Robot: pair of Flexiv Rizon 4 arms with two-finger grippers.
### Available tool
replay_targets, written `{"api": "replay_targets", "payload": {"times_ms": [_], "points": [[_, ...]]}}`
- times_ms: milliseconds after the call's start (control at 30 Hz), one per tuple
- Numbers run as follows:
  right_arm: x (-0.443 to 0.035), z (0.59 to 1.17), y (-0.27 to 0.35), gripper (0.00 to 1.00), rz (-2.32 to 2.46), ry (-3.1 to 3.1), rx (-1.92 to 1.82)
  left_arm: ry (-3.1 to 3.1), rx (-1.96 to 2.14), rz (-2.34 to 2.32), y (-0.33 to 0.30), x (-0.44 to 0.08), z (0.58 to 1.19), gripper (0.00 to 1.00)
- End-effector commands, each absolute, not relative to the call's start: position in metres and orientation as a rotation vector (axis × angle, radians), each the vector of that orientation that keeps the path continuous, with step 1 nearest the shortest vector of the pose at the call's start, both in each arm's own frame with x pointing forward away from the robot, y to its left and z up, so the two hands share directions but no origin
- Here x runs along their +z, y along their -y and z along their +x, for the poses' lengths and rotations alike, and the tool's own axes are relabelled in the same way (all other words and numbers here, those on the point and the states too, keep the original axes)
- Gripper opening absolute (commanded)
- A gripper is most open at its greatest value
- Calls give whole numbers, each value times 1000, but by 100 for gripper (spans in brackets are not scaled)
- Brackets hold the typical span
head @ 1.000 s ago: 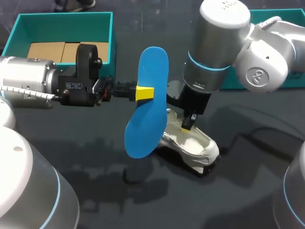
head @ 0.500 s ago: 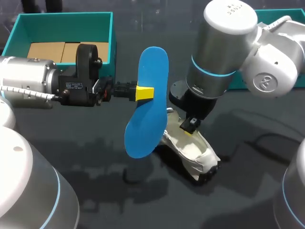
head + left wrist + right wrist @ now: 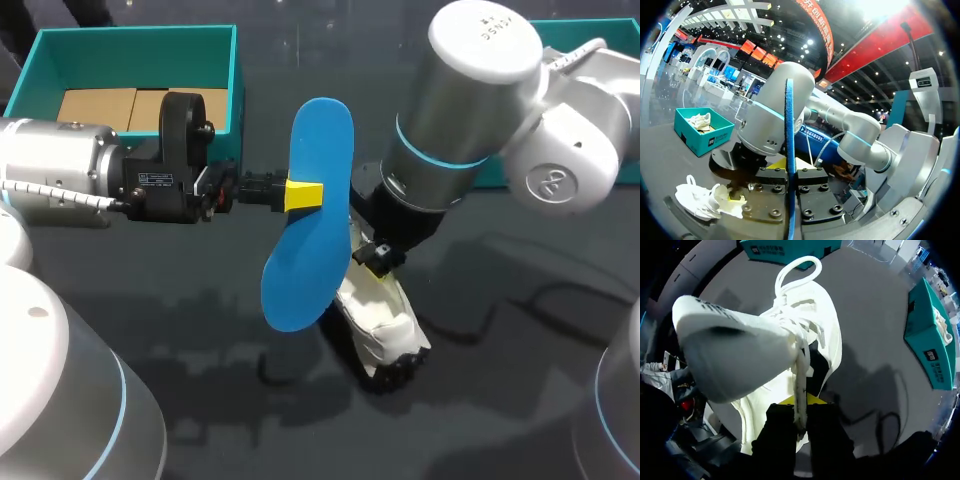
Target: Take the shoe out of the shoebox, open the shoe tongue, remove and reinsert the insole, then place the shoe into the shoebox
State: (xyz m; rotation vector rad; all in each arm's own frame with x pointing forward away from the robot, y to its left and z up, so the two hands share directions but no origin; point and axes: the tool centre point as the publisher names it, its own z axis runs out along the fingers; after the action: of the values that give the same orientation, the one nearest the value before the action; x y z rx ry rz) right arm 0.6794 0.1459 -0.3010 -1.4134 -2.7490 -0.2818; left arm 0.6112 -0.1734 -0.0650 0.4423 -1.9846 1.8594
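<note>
Head view: the left hand [image 3: 303,193] is closed on the blue insole [image 3: 312,140] and holds it upright over the middle of the dark surface [image 3: 200,330]. Just right of the insole, the right hand [image 3: 378,258] grips the white shoe [image 3: 385,322] at its opening. The shoe is tilted, with its heel pointing near. The teal shoebox [image 3: 135,40] stands far left with cardboard inside. A second teal box [image 3: 600,30] sits far right, partly behind the right arm [image 3: 480,110].

Left wrist view: the insole shows edge-on, clamped between the fingers. The shoe is low beside them, under the right arm. The second box holds another white shoe [image 3: 700,120].

Right wrist view: the fingers pinch a thin white strip of the shoe's upper. The rest of the shoe spreads ahead of them, with its lace loop [image 3: 797,270] farthest out.
</note>
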Motion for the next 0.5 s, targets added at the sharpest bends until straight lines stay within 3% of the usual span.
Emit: {"api": "replay_targets", "payload": {"times_ms": [33, 500], "points": [[-306, 679, -152, 0, -1532, 2692, -314, 1984, 1862, 444, 174, -66, 610, 0], [-321, 686, -156, 0, -1681, 2573, -381, 1984, 1862, 444, 174, -66, 610, 0]]}}
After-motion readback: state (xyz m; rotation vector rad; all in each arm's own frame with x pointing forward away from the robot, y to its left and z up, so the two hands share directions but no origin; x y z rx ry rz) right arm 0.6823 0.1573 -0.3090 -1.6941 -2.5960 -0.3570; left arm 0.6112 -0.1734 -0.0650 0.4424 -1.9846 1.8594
